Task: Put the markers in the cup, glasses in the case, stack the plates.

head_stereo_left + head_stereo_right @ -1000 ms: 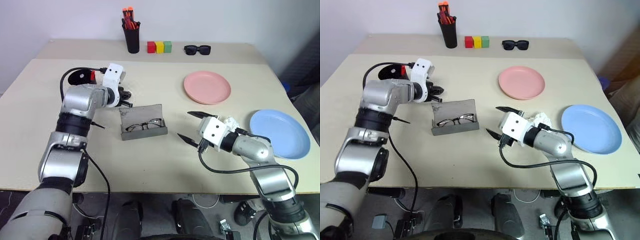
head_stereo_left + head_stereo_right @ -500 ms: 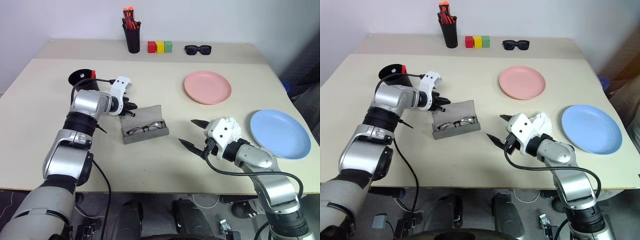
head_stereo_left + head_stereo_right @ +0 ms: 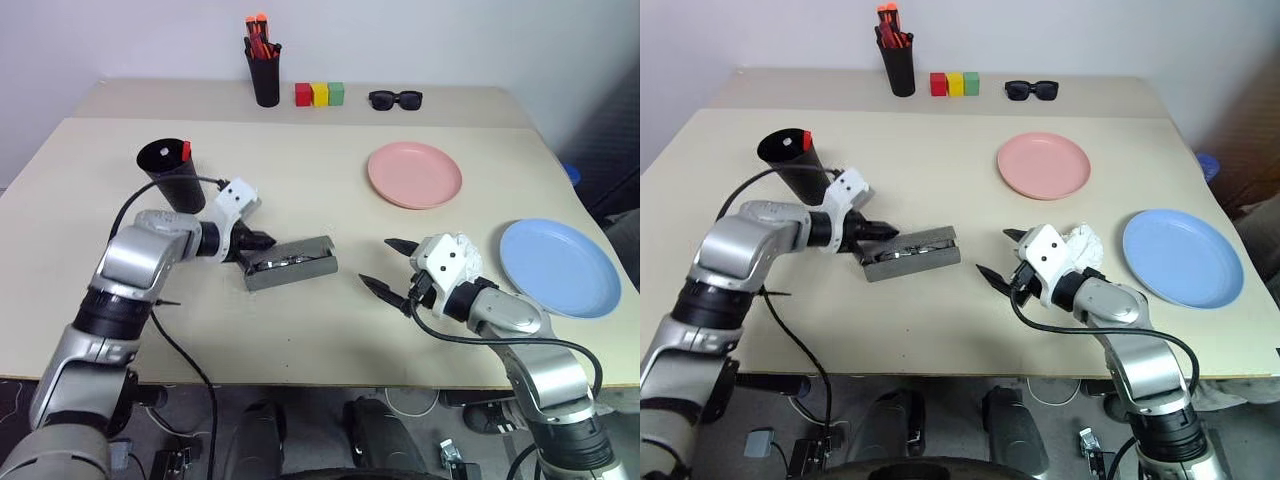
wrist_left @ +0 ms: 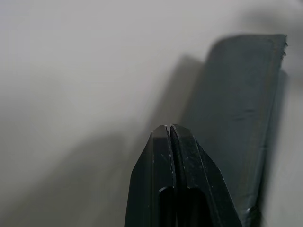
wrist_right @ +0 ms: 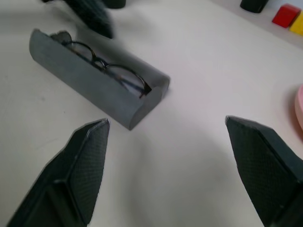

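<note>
The grey case [image 3: 292,264] lies mid-table with its lid tipped down, almost closed. Through the remaining gap the wire-framed glasses [image 5: 110,67] show inside it. My left gripper [image 3: 266,240] is shut and empty, its tips at the case's left end. My right gripper [image 3: 376,262] hangs open to the right of the case, apart from it, with nothing between its fingers. The black cup [image 3: 171,176] stands upright behind the left gripper, and a marker's red end [image 3: 186,149] pokes above its rim. The pink plate [image 3: 414,174] and the blue plate [image 3: 560,267] lie apart on the right.
At the back edge stand a narrow black holder with orange-capped pens [image 3: 264,72], three coloured blocks [image 3: 319,94] and black sunglasses [image 3: 395,98]. Something white and crumpled [image 3: 456,246] sits by my right wrist. The table's front edge runs close below both arms.
The case lid has dropped from upright to nearly closed. My left gripper has drawn back and down to the case's left end. The right gripper has rolled a little in place.
</note>
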